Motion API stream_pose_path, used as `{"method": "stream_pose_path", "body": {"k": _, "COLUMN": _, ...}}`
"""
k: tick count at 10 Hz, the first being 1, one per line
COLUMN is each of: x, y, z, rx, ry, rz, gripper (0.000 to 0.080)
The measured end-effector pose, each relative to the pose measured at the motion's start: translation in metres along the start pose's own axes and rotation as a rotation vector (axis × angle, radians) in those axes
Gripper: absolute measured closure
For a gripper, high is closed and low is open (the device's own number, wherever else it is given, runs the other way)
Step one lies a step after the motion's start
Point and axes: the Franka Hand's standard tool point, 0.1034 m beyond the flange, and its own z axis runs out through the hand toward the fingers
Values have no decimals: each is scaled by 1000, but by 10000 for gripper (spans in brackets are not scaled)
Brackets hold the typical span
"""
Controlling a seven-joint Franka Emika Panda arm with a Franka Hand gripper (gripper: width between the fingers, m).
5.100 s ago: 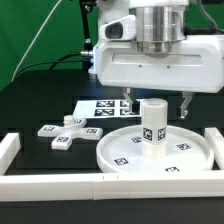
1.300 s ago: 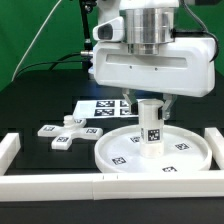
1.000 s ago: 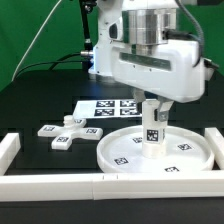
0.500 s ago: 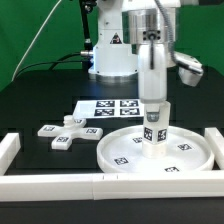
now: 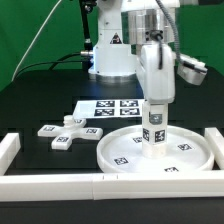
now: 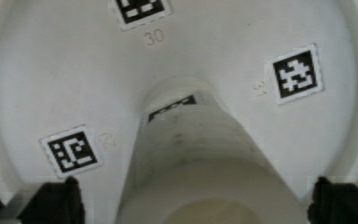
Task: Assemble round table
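The large round disc top point(image 5: 112, 150) lies flat on the table, several tags on its face. The short cylinder leg point(image 5: 154, 128) stands upright at its middle. My gripper point(image 5: 156, 108) points straight down over the leg, turned edge-on to the exterior view, its fingers down around the leg's top. In the wrist view the leg point(image 6: 202, 150) sits between my two dark fingertips point(image 6: 59, 203), with a gap showing on each side; the gripper point(image 6: 197, 205) is open. The disc point(image 6: 87, 80) fills the background. The cross-shaped base point(image 5: 65, 130) lies loose at the exterior view's left.
The marker board point(image 5: 105, 107) lies flat behind the disc. White border rails run along the front point(image 5: 60, 185), the exterior view's left point(image 5: 8, 146) and right point(image 5: 215, 140). The arm's base stands at the back.
The gripper stayed over the leg and turned about a quarter turn around its vertical axis, from broadside to edge-on. The leg's tag has turned a little to the left; disc and base have not moved.
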Motion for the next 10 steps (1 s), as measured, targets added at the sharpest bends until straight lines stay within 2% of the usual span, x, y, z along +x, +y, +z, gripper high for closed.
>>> {"method": "stream_pose_path", "body": {"k": 1, "x": -2, "y": 0, "z": 0, "rx": -3, "ry": -2, "rz": -145, "gripper": 153}}
{"method": "stream_pose_path", "body": {"k": 3, "x": -1, "y": 0, "z": 0, "rx": -3, "ry": 1, "rz": -220, "gripper": 151}}
{"method": "stream_pose_path", "body": {"k": 4, "x": -1, "y": 0, "z": 0, "rx": -11, "ry": 0, "rz": -333, "gripper": 151}}
{"method": "stream_pose_path", "body": {"k": 5, "x": -3, "y": 0, "z": -2, "rx": -54, "ry": -9, "rz": -529, "gripper": 151}}
{"method": "stream_pose_path", "body": {"k": 7, "x": 0, "y": -3, "z": -3, "rx": -71, "ry": -24, "rz": -822, "gripper": 151}}
{"method": "stream_pose_path", "body": {"k": 9, "x": 0, "y": -2, "z": -3, "rx": -70, "ry": -22, "rz": -813, "gripper": 151}}
{"method": "stream_pose_path", "body": {"k": 10, "x": 0, "y": -2, "z": -3, "rx": -71, "ry": -21, "rz": -796, "gripper": 241}}
